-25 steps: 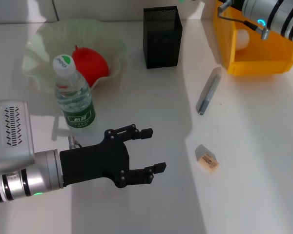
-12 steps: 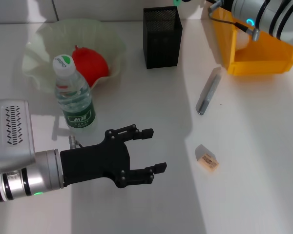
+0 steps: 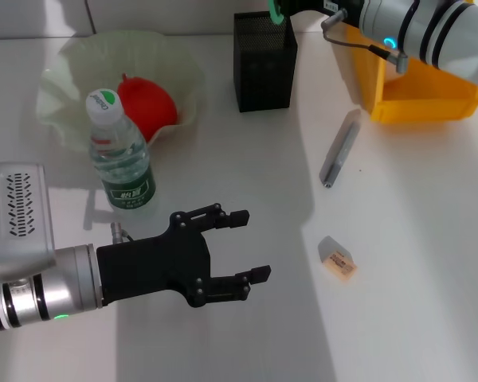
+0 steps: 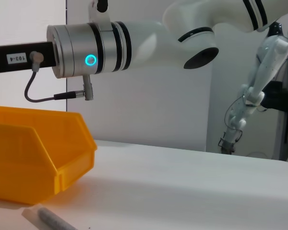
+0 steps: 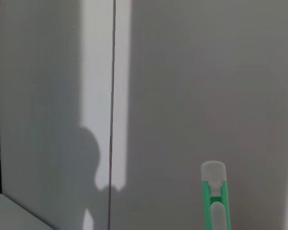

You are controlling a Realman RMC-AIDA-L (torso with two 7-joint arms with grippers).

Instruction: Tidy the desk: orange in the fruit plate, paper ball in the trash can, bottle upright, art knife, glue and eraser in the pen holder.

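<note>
My right gripper (image 3: 280,9), fingers hidden, carries the green art knife (image 5: 213,197) above the far pen holder (image 3: 264,60); next I lower it in. Left gripper (image 3: 243,247) idles near, fingers wide.

The head camera looks down on the desk (image 3: 398,318); the left wrist camera, low, shares the yellow bin (image 3: 418,99) (image 4: 33,158) (the right wrist camera faces a wall).

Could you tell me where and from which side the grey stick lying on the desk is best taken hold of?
Judging by its pose, grip the grey stick around its middle, coming straight down from above. It lies flat and slim on the bare desk, so the claw's fingers should close across its narrow width, not along its length.
</note>
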